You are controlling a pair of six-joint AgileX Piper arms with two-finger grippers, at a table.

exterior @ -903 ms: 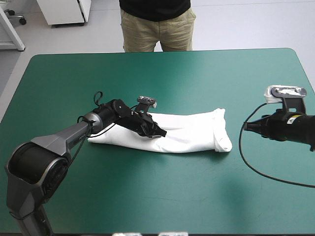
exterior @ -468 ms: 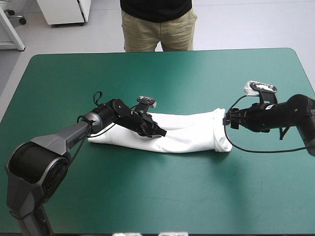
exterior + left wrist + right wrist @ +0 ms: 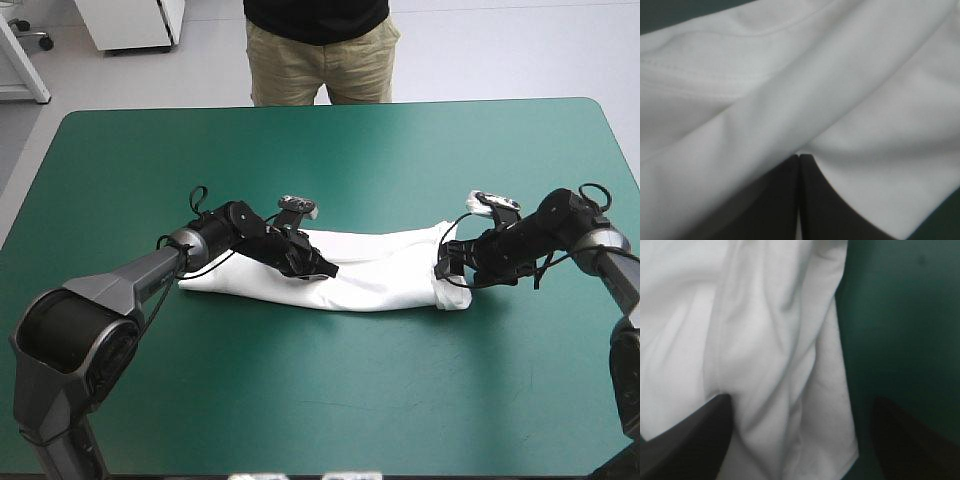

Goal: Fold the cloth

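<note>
Lying as one long white band, the T-shirt [image 3: 385, 268] runs from my left pincer [image 3: 326, 268] to my right pincer [image 3: 447, 273], long axis along the table's width. Left: arm stretched low over the band's left half, fingers [image 3: 825, 210] all but closed, a pale sliver of cloth between them. Right: forearm bent inward, fingers [image 3: 685, 440] wide apart, the band's right end between them, nothing gripped. Bare teal-green cover [image 3: 320, 400] all round the shirt.
</note>
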